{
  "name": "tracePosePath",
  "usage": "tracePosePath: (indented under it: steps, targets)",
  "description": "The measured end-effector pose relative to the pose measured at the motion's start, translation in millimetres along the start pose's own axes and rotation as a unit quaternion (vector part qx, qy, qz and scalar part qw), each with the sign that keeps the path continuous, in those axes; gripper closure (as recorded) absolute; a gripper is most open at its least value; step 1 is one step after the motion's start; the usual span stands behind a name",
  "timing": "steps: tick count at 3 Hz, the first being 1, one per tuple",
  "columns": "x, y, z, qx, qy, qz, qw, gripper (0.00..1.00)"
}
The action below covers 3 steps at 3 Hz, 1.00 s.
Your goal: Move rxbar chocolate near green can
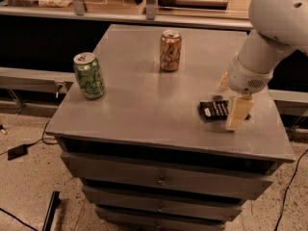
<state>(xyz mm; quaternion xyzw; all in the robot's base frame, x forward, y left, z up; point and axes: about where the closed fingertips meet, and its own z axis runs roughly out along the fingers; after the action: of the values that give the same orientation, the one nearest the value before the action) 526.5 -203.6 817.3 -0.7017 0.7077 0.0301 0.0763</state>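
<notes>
Counts: 2 cans, 1 bar, 1 arm, 1 end effector.

The green can (89,76) stands upright on the left side of the surface (139,109), near the left edge. The orange-tan can (170,51) stands upright toward the back, about mid-width. The cans are well apart.

The rxbar chocolate (214,110) lies flat on the right side toward the front edge, black wrapper with a white patch at its left end. It is well apart from the green can, with bare surface between them.

The end effector (230,99) is low over the bar at the end of the white arm (269,28), which comes in from the upper right. Its pale fingers (238,112) are spread: one in front, overlapping the bar's right end, the other behind the bar. Contact with the wrapper: cannot tell.

The surface is a grey metal top on a cabinet of stacked drawers (161,179) with small knobs. The floor (24,186) is speckled, with black cables (29,146) at the left. A ledge (120,14) runs behind the cabinet, dark underneath.
</notes>
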Motion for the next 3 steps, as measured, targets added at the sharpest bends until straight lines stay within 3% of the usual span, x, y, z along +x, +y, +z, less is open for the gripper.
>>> tracePosePath:
  steps: [2,3]
  targets:
    - [-2,-1,-12,0.0,0.0,0.0,1.0,0.87]
    - [-2,6,-23,0.017,0.0,-0.015,0.9997,1.0]
